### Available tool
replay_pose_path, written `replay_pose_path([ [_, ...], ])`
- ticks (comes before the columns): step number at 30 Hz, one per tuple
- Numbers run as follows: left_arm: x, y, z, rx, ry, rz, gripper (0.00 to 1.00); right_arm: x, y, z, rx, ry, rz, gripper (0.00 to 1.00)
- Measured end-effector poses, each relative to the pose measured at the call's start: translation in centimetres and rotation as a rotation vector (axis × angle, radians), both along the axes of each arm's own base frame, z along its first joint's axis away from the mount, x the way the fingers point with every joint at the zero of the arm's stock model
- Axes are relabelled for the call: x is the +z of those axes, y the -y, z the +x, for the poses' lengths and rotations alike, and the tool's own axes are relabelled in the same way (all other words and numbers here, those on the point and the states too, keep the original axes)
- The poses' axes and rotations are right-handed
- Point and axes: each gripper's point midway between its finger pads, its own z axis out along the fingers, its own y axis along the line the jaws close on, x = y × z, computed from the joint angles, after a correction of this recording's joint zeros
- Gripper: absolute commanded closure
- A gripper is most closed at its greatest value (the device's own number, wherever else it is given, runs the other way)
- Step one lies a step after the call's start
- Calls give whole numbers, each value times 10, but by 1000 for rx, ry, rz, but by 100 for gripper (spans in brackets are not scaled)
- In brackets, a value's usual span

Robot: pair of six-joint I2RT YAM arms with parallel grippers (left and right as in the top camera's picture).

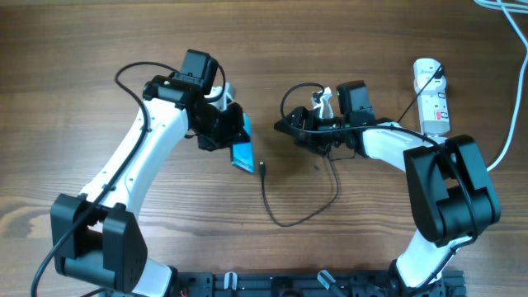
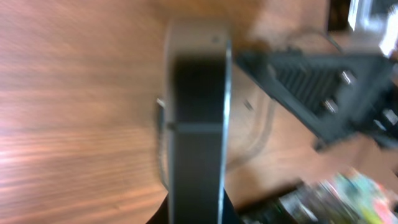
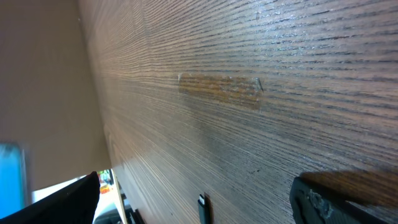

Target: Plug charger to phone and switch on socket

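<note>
My left gripper (image 1: 221, 130) is shut on the phone (image 1: 242, 150), holding it tilted above the table with its teal screen showing. In the left wrist view the phone (image 2: 199, 118) shows edge-on as a dark slab rising from between the jaws. The charger's connector tip (image 1: 262, 167) lies on the wood just right of the phone, and its black cable (image 1: 285, 221) loops toward the near edge and back up. My right gripper (image 1: 290, 132) stands open, right of the phone, with nothing in it. The connector tip (image 3: 202, 205) lies to the left of its fingers (image 3: 336, 199). The socket (image 1: 431, 99) lies at the far right.
A white cord (image 1: 516, 99) runs down the table's right edge past the socket. The right gripper (image 2: 323, 87) shows blurred in the left wrist view, close to the phone. Both arm bases stand at the near edge.
</note>
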Motion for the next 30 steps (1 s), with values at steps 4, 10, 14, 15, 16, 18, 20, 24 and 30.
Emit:
replay_pose_path([
  [4, -5, -20, 31, 42, 130, 111, 96, 0, 0, 0, 0, 0, 0, 0],
  [10, -15, -27, 59, 61, 211, 111, 96, 0, 0, 0, 0, 0, 0, 0],
  [14, -39, -32, 68, 74, 172, 14, 96, 0, 0, 0, 0, 0, 0, 0],
  [15, -42, -31, 72, 68, 178, -42, 96, 0, 0, 0, 0, 0, 0, 0],
  [16, -42, -27, 77, 53, 190, -105, 96, 0, 0, 0, 0, 0, 0, 0],
  [18, -42, -26, 81, 44, 188, -184, 96, 0, 0, 0, 0, 1, 0, 0],
  [20, -45, -26, 81, 41, 167, -233, 96, 1, 0, 4, -4, 22, 0, 0],
  [24, -59, -23, 76, 38, 109, -271, 96, 1, 2, 14, -48, 45, -16, 0],
  [30, -63, -27, 78, 43, 115, -239, 96, -12, 1, -2, -58, -88, 20, 92],
])
